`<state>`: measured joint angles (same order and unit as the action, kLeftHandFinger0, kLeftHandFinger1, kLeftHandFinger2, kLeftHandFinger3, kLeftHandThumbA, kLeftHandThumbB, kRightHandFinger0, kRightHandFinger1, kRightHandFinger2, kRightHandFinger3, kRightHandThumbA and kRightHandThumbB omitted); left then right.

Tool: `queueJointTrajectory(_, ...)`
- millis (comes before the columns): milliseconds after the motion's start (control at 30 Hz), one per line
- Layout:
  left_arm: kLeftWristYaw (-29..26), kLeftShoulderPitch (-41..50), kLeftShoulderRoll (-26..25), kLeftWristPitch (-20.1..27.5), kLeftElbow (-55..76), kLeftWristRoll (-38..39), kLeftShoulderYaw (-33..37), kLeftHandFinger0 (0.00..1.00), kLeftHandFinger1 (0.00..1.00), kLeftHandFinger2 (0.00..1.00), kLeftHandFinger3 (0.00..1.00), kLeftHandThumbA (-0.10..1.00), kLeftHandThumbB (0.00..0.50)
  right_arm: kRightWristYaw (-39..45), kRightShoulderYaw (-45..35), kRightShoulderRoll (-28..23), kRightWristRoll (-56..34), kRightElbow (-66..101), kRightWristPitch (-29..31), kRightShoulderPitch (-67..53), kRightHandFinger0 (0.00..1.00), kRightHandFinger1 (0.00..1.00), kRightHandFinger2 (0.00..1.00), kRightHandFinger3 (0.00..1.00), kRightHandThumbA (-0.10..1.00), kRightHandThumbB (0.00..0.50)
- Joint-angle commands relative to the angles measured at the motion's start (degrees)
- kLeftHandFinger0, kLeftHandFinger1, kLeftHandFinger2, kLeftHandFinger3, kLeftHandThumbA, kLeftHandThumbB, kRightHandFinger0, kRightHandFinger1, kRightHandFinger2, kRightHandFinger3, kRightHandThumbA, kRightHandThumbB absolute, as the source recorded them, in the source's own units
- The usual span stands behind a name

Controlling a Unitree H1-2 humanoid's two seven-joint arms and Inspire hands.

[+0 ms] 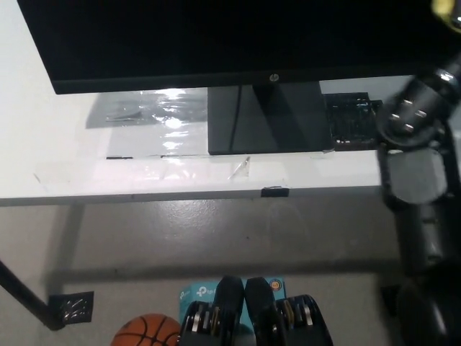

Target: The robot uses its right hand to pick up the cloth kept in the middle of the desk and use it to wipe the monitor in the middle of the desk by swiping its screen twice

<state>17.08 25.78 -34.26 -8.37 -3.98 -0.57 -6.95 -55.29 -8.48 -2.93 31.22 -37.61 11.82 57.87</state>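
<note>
Right arm raised at the monitor's right end, cloth barely in view.

The black right arm (416,166) rises past the white desk (57,180) edge toward the upper right corner, where a scrap of yellow cloth (448,9) shows against the glossy dark monitor (216,36). The hand itself is cut off by the frame, so its grip cannot be told. Bare grey floor (216,231) lies open below the desk.

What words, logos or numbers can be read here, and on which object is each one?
"hp": small round logo on the monitor bottom bezel.
White logo and letters on the teal item on the floor: too small and blurred to read.
Nothing else readable.
</note>
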Motion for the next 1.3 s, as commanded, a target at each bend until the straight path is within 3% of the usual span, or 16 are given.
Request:
queueJointTrajectory(0,1.4,0.8,-1.8,2.4,1.5,0.6,-0.5,0.67,0.69,0.79,0.97,0.19,0.106,-5.6,6.3,-1.1,5.3,-14.2,-1.4,11.3,0.00,0.00,0.26,0.33,-0.10,0.208)
queueJointTrajectory(33,1.5,0.7,-1.9,2.4,1.4,0.7,-0.7,0.67,0.69,0.79,0.96,0.20,0.113,-5.2,8.1,-1.3,5.9,-18.6,-1.9,13.1,0.00,0.00,0.33,0.35,-0.10,0.162)
queueJointTrajectory(100,1.7,0.8,-2.1,2.4,1.4,0.7,-0.7,0.69,0.70,0.80,0.97,0.20,0.115,-6.1,10.5,-1.6,5.7,-24.2,-0.8,14.9,0.00,0.00,0.30,0.28,-0.10,0.088)
queueJointTrajectory(233,2.3,1.0,-2.4,2.3,1.2,0.8,-0.7,0.70,0.70,0.81,0.98,0.18,0.113,-5.3,16.2,-1.9,6.3,-34.3,-1.8,17.4,0.00,0.00,0.27,0.23,-0.10,0.099)
queueJointTrajectory(333,2.3,1.5,-2.6,2.5,2.1,0.5,-1.0,0.69,0.69,0.79,0.97,0.17,0.119,-4.4,18.4,-1.7,4.7,-37.7,-1.7,18.5,0.00,0.00,0.29,0.27,-0.10,0.118)
queueJointTrajectory(367,2.4,1.4,-2.7,1.8,2.4,0.7,-1.1,0.70,0.70,0.80,0.98,0.18,0.123,-5.0,19.3,-1.5,4.4,-38.7,-1.9,18.8,0.00,0.00,0.30,0.27,-0.10,0.152)
queueJointTrajectory(433,2.3,1.7,-3.0,1.5,2.7,0.1,-0.9,0.73,0.73,0.83,1.00,0.20,0.119,-5.5,21.0,-0.3,3.9,-40.1,-2.3,19.3,0.00,0.00,0.28,0.24,-0.10,0.109)
queueJointTrajectory(667,3.1,1.0,-3.2,2.6,2.2,0.4,-0.5,0.68,0.69,0.79,0.97,0.17,0.140,-5.1,24.2,1.6,2.2,-41.4,-2.1,19.2,0.00,0.00,0.26,0.24,-0.10,0.150)
queueJointTrajectory(767,3.4,1.3,-3.4,2.8,2.9,0.5,-0.7,0.68,0.68,0.79,0.98,0.16,0.131,-4.7,24.0,3.6,1.0,-41.2,-1.2,19.4,0.00,0.00,0.28,0.26,-0.10,0.109)
queueJointTrajectory(900,3.7,0.9,-3.3,3.0,2.5,0.3,-0.4,0.69,0.70,0.81,1.00,0.16,0.129,-4.4,25.7,8.6,1.4,-40.8,-1.7,20.4,0.00,0.00,0.20,0.18,-0.10,0.001)
queueJointTrajectory(933,3.8,0.7,-3.4,3.2,2.0,0.0,-0.3,0.70,0.70,0.82,1.00,0.16,0.133,-4.7,26.3,10.2,1.8,-40.8,-2.4,20.7,0.00,0.00,0.19,0.11,-0.10,0.044)
queueJointTrajectory(1000,4.0,0.1,-3.2,3.2,1.7,-0.1,0.3,0.71,0.71,0.83,1.00,0.16,0.131,-5.4,26.9,11.3,1.7,-40.8,-2.6,20.6,0.00,0.00,0.17,0.03,-0.10,0.032)
queueJointTrajectory(1100,4.1,-0.1,-2.8,2.3,2.2,-0.4,0.8,0.70,0.69,0.81,1.00,0.15,0.135,-5.8,28.7,14.1,2.3,-40.9,-1.1,20.5,0.00,0.00,0.20,0.01,-0.10,0.020)
queueJointTrajectory(1133,4.2,-0.3,-2.4,2.6,2.2,-0.3,1.1,0.69,0.69,0.81,1.00,0.14,0.135,-5.2,29.0,15.2,2.0,-40.9,-1.1,20.3,0.00,0.00,0.19,0.00,-0.10,0.109)
queueJointTrajectory(1167,4.1,-0.3,-2.3,2.5,2.2,-0.4,1.2,0.69,0.69,0.80,1.00,0.14,0.137,-5.1,29.3,16.3,2.0,-40.9,-1.8,20.4,0.00,0.00,0.19,0.02,-0.10,0.066)
queueJointTrajectory(1267,3.9,-0.7,-2.6,2.2,2.3,-1.1,1.8,0.71,0.70,0.83,1.00,0.17,0.140,-5.3,29.9,18.4,1.6,-40.9,-2.1,20.4,0.00,0.00,0.24,0.09,-0.10,0.111)
